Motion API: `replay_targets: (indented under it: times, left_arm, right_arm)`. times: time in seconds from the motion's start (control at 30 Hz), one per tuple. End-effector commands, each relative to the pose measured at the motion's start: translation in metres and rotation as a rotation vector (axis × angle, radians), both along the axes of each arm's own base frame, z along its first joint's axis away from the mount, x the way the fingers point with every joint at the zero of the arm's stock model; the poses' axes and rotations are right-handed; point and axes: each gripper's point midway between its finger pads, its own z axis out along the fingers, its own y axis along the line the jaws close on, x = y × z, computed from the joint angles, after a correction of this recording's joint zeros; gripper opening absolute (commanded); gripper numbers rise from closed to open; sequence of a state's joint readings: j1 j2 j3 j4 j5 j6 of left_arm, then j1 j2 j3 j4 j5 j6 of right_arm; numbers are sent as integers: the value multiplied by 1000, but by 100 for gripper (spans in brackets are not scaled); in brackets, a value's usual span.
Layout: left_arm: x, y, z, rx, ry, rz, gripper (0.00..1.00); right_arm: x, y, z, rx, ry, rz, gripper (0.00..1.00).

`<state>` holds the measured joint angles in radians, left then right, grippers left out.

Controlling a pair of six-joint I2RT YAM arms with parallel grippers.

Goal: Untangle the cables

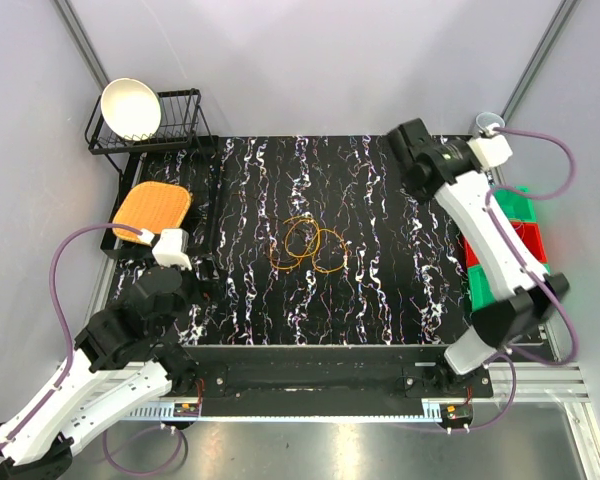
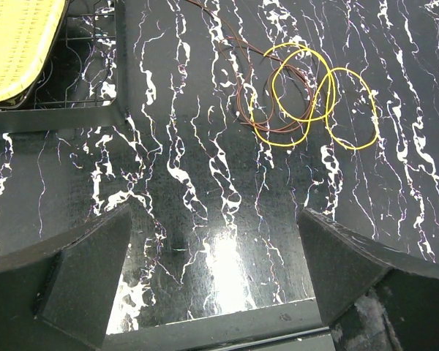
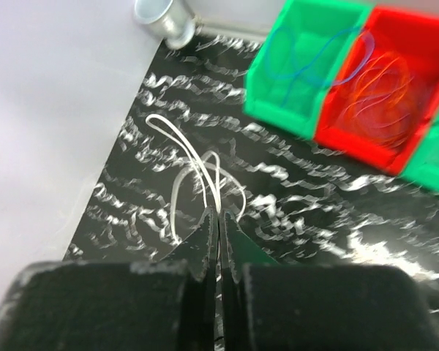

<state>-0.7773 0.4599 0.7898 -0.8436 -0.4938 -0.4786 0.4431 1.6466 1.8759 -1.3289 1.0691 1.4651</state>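
A tangle of cables lies mid-table: orange-yellow loops (image 1: 315,245) with a thin dark red wire through them. In the left wrist view the yellow loops (image 2: 329,102) and the red wire (image 2: 243,102) lie ahead and to the right of my left gripper (image 2: 216,270), which is open, empty and high over the mat. That gripper sits at the table's left (image 1: 208,268). My right gripper (image 3: 221,219) is shut on a pale cable (image 3: 177,135), whose loops hang over the mat's far right corner. In the top view the right gripper (image 1: 405,142) is at the back right and the pale cable does not show.
A green bin (image 3: 307,66) holds a blue wire; the red bin (image 3: 384,88) beside it holds orange and red wires. A silver cup (image 3: 164,14) stands at the corner. A dish rack (image 1: 180,120) with a white bowl (image 1: 130,107) and an orange mat (image 1: 152,207) stand at back left.
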Motion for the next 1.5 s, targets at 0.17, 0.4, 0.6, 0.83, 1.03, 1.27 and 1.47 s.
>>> replay_targets:
  times: [0.17, 0.4, 0.6, 0.83, 1.03, 1.27, 1.47]
  left_arm:
    - [4, -6, 8, -30, -31, -9, 99]
    - [3, -6, 9, -35, -34, -19, 99]
    - [2, -6, 9, -43, -39, -21, 99]
    - [2, -6, 10, -46, -39, -22, 99]
    - [0, -5, 12, -57, -49, -23, 99]
    - [-1, -5, 13, -66, -55, -27, 99]
    - [-2, -6, 13, -67, -59, -32, 99]
  right_arm:
    - [-133, -102, -15, -179, 232, -157, 0]
    - [-189, -140, -30, -141, 217, -294, 0]
    - [-227, -162, -42, -170, 116, -412, 0]
    - [-233, -167, -67, -107, 56, -520, 0]
    - [-227, -177, -76, -124, 94, -610, 0]
    - [-234, -195, -86, -100, 180, -752, 0]
    - [-232, -199, -91, -103, 206, -775, 0]
